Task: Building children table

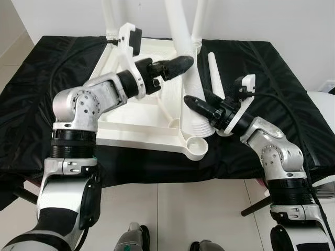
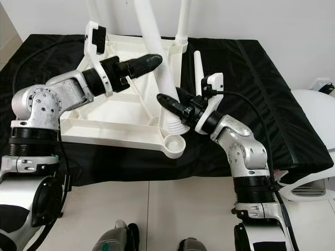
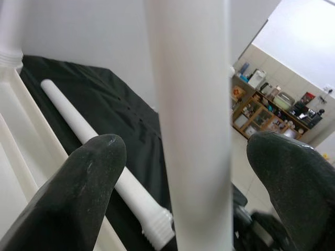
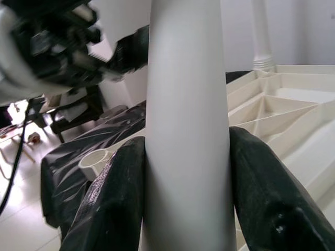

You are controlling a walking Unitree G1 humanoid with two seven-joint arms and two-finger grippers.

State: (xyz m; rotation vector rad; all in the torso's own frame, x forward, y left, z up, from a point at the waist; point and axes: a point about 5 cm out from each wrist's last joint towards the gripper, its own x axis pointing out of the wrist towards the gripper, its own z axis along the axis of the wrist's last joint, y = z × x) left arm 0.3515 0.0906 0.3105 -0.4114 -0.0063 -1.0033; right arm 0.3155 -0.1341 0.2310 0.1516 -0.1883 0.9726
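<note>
White plastic tabletop (image 1: 131, 117) upside down on black-covered desk (image 1: 47, 94). My right gripper (image 4: 186, 172) fingers clamp tapered white leg (image 2: 157, 57) near its base; left gripper (image 3: 183, 157) fingers wide around it, higher.

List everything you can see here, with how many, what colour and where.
Tabletop: one, white, upside down on the black cover.
Standing legs: two, white, upright on the tabletop; a third leg, not yet fitted, is between the tools.
Loose leg: one, white, lying on the cover beside the tabletop.
Empty socket: one, white, at the tabletop's near corner.
Cover: one, black, over the work surface.
Left tool: open around the third leg.
Right tool: shut on that leg, lower down.
</note>
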